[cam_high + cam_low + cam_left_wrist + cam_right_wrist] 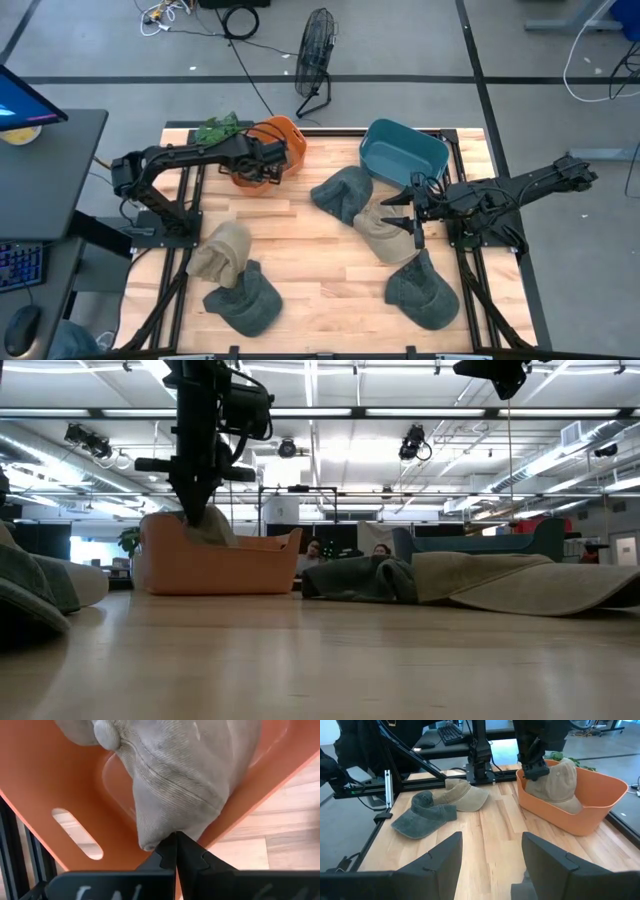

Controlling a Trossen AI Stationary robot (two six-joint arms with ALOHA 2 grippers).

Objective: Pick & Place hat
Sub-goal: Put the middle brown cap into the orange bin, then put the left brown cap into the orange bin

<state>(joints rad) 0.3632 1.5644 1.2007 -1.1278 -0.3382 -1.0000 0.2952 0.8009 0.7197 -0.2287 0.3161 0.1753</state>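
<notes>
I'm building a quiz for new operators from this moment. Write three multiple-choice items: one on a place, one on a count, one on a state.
1. Where is the tan hat held by the left end effector?
A. in the orange bin
B. in the blue bin
C. on the floor

2. How many hats lie on the table outside the bins?
A. two
B. five
C. eight

3. The right end effector is:
A. shut on a hat
B. open
C. out of view

Key: 1 A, the left end effector pinches the tan hat inside the orange bin; 2 B, the high view shows five; 3 B, the right end effector has fingers spread, empty.
</notes>
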